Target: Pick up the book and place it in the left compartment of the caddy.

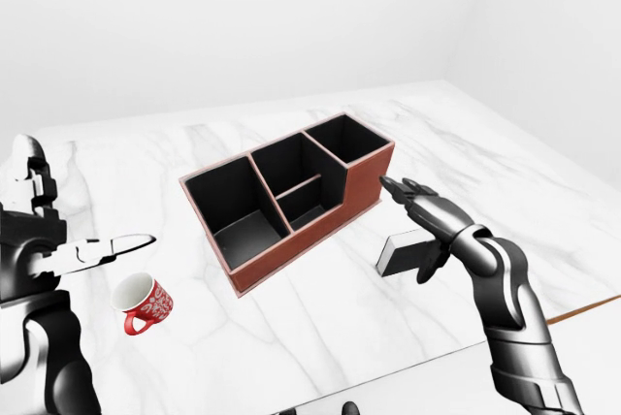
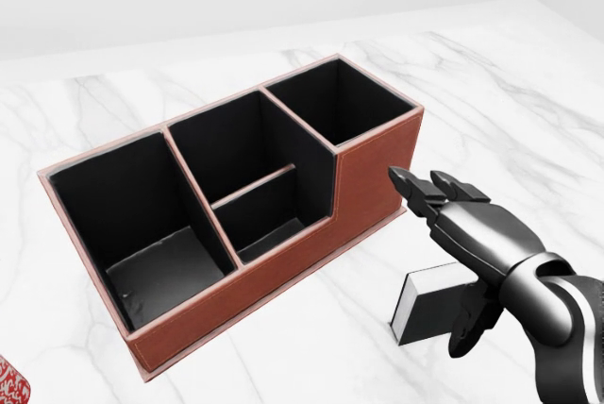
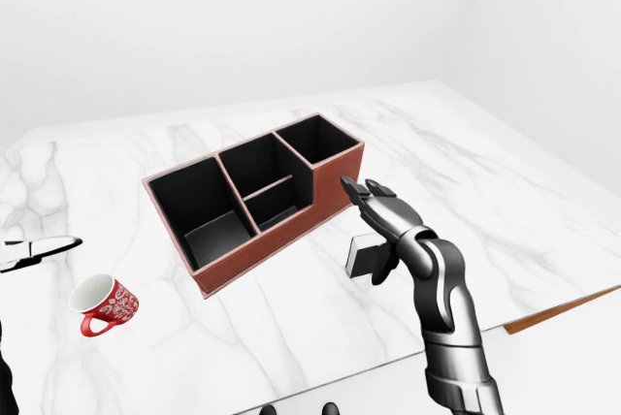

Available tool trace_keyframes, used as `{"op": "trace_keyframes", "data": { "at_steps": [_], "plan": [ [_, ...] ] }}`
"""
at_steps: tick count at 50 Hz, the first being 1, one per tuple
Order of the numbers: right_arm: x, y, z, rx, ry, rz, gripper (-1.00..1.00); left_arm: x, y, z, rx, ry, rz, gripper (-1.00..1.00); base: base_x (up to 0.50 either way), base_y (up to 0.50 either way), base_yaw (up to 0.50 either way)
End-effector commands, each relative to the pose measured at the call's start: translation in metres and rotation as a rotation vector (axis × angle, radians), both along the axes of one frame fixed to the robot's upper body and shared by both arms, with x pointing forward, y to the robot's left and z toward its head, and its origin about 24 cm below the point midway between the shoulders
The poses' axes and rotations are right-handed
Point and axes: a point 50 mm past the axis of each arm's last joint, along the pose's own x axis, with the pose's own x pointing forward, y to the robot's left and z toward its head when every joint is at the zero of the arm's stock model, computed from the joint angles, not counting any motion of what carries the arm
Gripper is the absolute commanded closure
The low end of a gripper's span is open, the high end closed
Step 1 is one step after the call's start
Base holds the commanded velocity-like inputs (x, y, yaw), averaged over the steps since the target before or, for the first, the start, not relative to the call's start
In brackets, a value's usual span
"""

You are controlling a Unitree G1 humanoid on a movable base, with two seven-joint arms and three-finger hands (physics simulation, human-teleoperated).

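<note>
Lower right in the head view, I see one book [image 2: 429, 302] upright on the marble table [image 2: 528, 121], my right hand [image 2: 451, 253] spread open over it, gripping nothing. One four-compartment caddy [image 2: 373, 182] sits just left. One red mug [image 1: 144, 303] lies lower left, beside my open left hand [image 1: 92, 252].

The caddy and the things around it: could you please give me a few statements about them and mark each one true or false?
1. The caddy holds nothing in any compartment. True.
2. The book stands inside the caddy's left compartment. False: it stands on the table, to the caddy's right in the head view.
3. The right hand is over the book with its fingers spread. True.
4. The mug is blue. False: it is red with a white pattern.
5. The left hand holds the mug. False: it is apart from it, open.
</note>
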Motion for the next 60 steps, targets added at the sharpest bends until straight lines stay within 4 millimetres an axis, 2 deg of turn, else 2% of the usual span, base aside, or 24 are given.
{"op": "trace_keyframes", "data": {
  "at_steps": [1, 17, 26, 38, 60],
  "plan": [
    [0.005, -0.003, -0.019, -0.092, 0.083, -0.031, -1.00, -0.005, 0.002, -0.002, -0.002, 0.004, 0.008, -1.00, 0.00, 0.00, 0.00],
    [0.015, -0.005, -0.041, -0.182, 0.189, -0.054, -1.00, -0.013, 0.007, -0.003, -0.001, 0.006, 0.030, -1.00, 0.00, 0.00, 0.00],
    [0.018, -0.003, -0.043, -0.190, 0.201, -0.051, -1.00, -0.015, 0.008, -0.005, -0.004, 0.013, 0.037, -1.00, 0.00, 0.00, 0.00],
    [0.026, -0.014, -0.051, -0.291, 0.241, -0.092, -1.00, -0.021, 0.010, -0.005, -0.002, 0.010, 0.049, -1.00, 0.00, 0.00, 0.00],
    [0.036, -0.005, -0.064, -0.269, 0.239, -0.084, -1.00, -0.026, 0.012, -0.007, -0.005, 0.011, 0.054, -1.00, 0.00, 0.00, 0.00]
  ]
}}
